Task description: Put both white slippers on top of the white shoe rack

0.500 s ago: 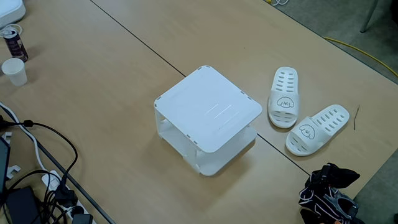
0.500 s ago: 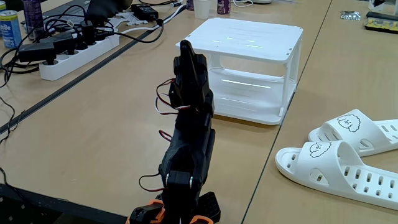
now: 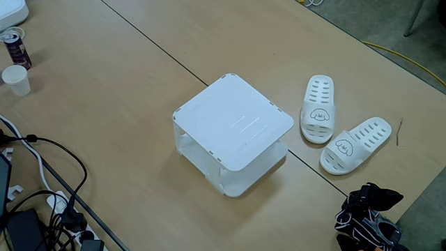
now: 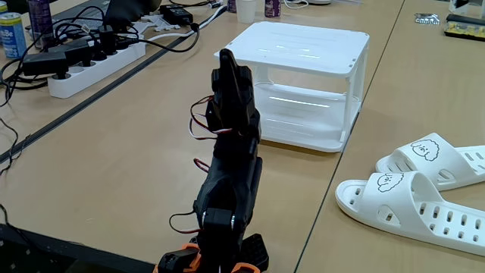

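The gripper [image 4: 227, 64] stands folded upright above the arm's base, empty and well apart from both slippers; its fingers look pressed together, so I read it as closed on nothing. Compared with half a second ago, nothing has shifted in either fixed view (arm, rack and slippers sit exactly where they were), so I judge the task not yet begun.

The wooden table [image 3: 104, 90] carries everything. The white shoe rack [image 3: 233, 122] sits near the middle, its flat top shelf bare. The two white slippers rest on the table off to the rack's right in the higher fixed view: one [image 3: 318, 108] near the rack, the other [image 3: 355, 144] just beside it and angled away, toes close together. A paper cup [image 3: 15, 79] and a can [image 3: 14, 45] sit far left.
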You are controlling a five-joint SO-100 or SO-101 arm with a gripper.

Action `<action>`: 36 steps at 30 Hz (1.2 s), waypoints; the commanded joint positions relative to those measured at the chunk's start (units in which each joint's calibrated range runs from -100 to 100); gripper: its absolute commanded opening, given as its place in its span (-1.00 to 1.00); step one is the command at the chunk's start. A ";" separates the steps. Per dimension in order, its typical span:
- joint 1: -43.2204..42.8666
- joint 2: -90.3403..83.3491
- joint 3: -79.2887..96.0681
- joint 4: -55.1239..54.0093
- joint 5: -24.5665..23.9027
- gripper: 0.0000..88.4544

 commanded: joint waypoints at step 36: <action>0.50 0.69 -8.75 42.71 0.42 -0.98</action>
